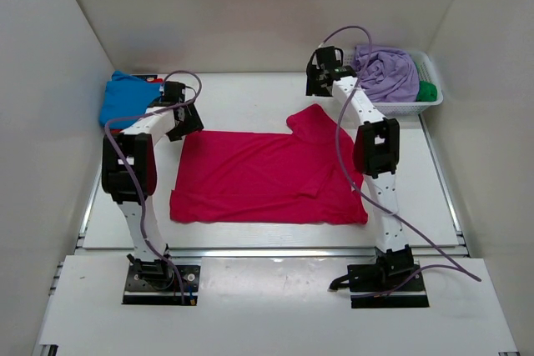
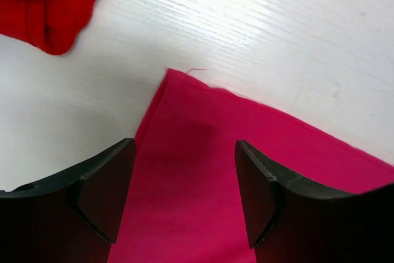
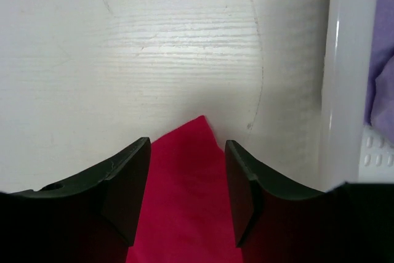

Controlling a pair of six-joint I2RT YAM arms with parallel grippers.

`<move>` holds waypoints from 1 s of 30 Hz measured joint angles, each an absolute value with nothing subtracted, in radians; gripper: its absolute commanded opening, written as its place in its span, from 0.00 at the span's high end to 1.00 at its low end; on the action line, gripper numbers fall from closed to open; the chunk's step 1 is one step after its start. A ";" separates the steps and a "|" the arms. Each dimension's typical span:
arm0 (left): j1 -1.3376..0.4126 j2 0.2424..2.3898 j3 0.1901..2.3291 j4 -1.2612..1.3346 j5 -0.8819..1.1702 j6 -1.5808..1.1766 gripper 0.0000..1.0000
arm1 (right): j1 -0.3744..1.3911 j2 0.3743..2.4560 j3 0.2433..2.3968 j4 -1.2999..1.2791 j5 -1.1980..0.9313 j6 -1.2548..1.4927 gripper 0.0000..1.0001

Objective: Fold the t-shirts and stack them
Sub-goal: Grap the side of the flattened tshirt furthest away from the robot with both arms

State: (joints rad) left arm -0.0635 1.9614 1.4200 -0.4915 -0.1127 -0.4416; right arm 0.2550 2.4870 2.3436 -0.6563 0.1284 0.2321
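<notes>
A crimson-pink t-shirt lies spread flat in the middle of the table. My left gripper hovers open over its back left corner, and the cloth lies flat between the fingers. At the back, my right gripper stands open over the shirt's pointed tip, astride it. A bright blue t-shirt sits folded at the back left on a red one. A lavender t-shirt and a green one are bunched in the basket.
The white latticed basket stands at the back right, its wall close to the right of my right gripper. White walls enclose the table on the left, back and right. Purple cables loop off both arms.
</notes>
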 measured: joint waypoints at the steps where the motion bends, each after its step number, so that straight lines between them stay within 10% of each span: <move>1: -0.063 1.973 1.420 -0.489 -0.118 -0.440 0.24 | 0.255 2.511 2.381 -0.672 0.131 0.232 0.51; 19: -0.063 2.087 1.475 -0.435 -0.187 -0.426 0.30 | 0.251 2.750 2.775 -0.916 0.134 0.244 0.46; 30: -0.070 2.110 1.512 -0.436 -0.188 -0.427 0.65 | 0.248 2.799 2.790 -0.962 0.131 0.262 0.45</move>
